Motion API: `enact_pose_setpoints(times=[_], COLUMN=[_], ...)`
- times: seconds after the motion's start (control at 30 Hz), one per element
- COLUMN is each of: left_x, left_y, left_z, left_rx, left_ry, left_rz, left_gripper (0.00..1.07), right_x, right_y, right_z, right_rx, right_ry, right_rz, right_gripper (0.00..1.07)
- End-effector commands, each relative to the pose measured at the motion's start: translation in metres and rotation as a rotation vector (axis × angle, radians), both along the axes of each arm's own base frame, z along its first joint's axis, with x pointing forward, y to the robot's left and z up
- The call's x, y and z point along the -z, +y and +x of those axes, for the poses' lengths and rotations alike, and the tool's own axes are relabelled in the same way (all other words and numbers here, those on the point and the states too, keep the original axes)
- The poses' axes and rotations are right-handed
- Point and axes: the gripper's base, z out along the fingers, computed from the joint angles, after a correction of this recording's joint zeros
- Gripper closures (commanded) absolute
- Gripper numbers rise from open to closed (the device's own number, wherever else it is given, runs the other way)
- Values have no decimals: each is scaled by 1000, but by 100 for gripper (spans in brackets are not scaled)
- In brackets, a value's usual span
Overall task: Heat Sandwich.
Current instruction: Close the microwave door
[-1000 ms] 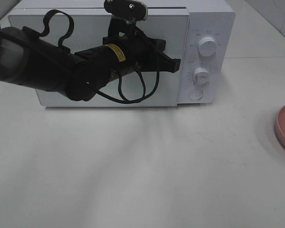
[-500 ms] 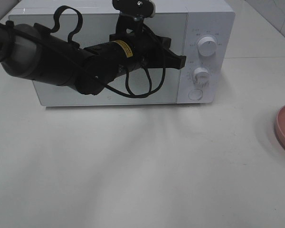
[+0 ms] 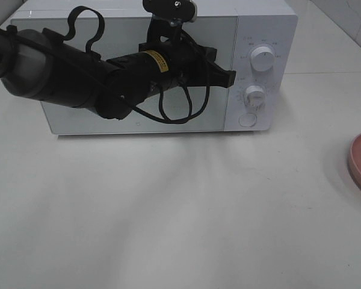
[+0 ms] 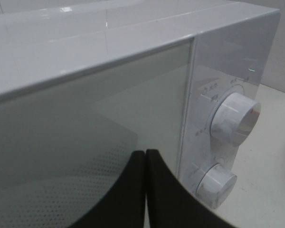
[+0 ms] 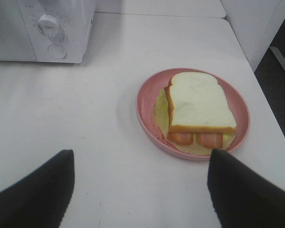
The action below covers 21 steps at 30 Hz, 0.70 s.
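Sandwich point(image 5: 199, 107) flat on pink plate point(image 5: 147, 97), long axis probably toward microwave point(image 5: 61, 28).

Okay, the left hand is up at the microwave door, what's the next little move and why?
Probably ease the left hand toward the door's edge beside the control panel to pull it open. The microwave looks shut, the hand's fingers are pressed together at that seam, and the sandwich sits on its pink plate under the open right hand.

Left arm point(image 3: 66, 75) extended level across the view, left gripper point(image 4: 146, 190) with fingers pressed together, right gripper point(image 5: 137, 190) fingers spread wide
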Motion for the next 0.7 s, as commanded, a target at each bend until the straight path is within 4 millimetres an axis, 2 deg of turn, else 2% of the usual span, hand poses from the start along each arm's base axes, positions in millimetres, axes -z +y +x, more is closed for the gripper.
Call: enact_pose_setpoints(times=[0.03,0.33,0.63,0.7], left_x=[-13,-18,-16,-15], left_y=[14,27,49,59], left_z=[14,-2,-31,-44], left_rx=[-93,-93,-91,-92], left_ry=[30,47,91,109], left_rz=[-77,-62,-24,-7], left_gripper=[106,106,106,106], right_x=[1,1,1,1], right_y=[0,0,0,0], right_z=[-3,-3,-3,-3], right_rx=[7,7,7,7], right_ry=[-31,-31,-31,-31], right_rz=[6,6,6,6], right_gripper=[32,32,32,32])
